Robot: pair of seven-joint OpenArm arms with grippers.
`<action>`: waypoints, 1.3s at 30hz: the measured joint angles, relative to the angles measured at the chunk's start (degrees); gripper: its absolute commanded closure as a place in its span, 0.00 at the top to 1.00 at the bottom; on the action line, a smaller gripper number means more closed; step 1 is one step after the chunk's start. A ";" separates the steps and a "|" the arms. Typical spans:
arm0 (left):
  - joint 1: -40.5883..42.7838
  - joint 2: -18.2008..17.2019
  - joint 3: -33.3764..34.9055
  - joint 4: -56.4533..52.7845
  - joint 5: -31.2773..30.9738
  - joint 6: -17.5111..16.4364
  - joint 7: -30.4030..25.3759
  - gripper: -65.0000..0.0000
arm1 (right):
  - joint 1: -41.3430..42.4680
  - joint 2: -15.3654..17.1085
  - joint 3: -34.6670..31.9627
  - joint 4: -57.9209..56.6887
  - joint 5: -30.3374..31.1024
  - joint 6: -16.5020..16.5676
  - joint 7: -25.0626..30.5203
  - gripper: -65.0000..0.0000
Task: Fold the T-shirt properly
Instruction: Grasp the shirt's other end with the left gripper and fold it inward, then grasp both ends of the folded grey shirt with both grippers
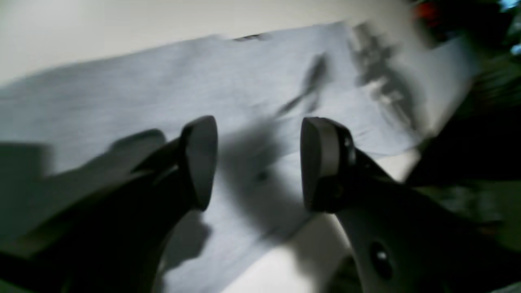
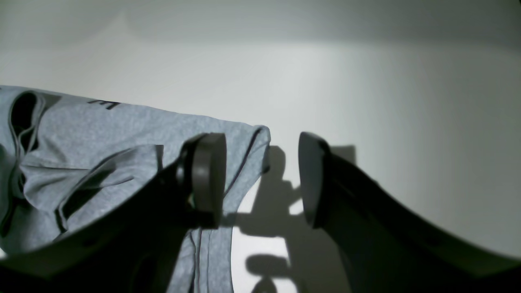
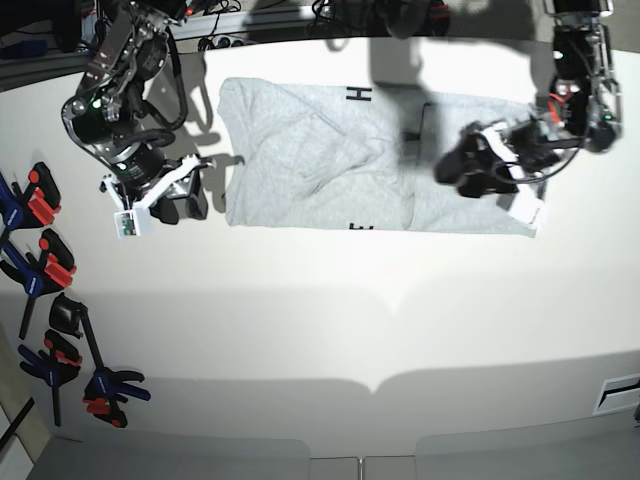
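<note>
The T-shirt (image 3: 320,160), light grey with black letters at its edges, lies flat across the far half of the table as a long folded band. My left gripper (image 3: 450,168) hovers over the band's right part. In the blurred left wrist view this gripper (image 1: 258,162) stands open, with grey T-shirt (image 1: 203,81) fabric and some bare table below it. My right gripper (image 3: 195,205) is beside the band's left near corner. In the right wrist view it (image 2: 260,177) is open and empty, one finger over the T-shirt (image 2: 101,130) edge and the other over bare table.
The white table (image 3: 320,330) stretches toward the near edge. Several blue, black and orange clamps (image 3: 45,270) lie along its left edge. Cables and dark equipment (image 3: 330,15) run along the back.
</note>
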 measured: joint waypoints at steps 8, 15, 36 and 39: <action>0.17 -1.29 -3.82 0.02 7.17 3.89 -4.81 0.47 | -2.34 0.00 0.04 -0.83 -4.50 0.02 -0.17 0.42; 0.33 0.68 -3.78 0.02 5.99 3.91 -4.79 0.47 | -7.21 -0.39 0.07 -5.27 -4.87 0.07 5.31 0.51; 0.46 1.88 -3.78 0.02 5.97 3.89 -4.79 0.47 | -6.49 -7.13 0.28 -24.02 9.51 -2.38 8.46 0.51; 0.46 1.86 -3.78 0.02 5.99 3.91 -4.79 0.47 | -6.23 -8.61 0.26 -24.17 12.41 -0.26 6.16 0.51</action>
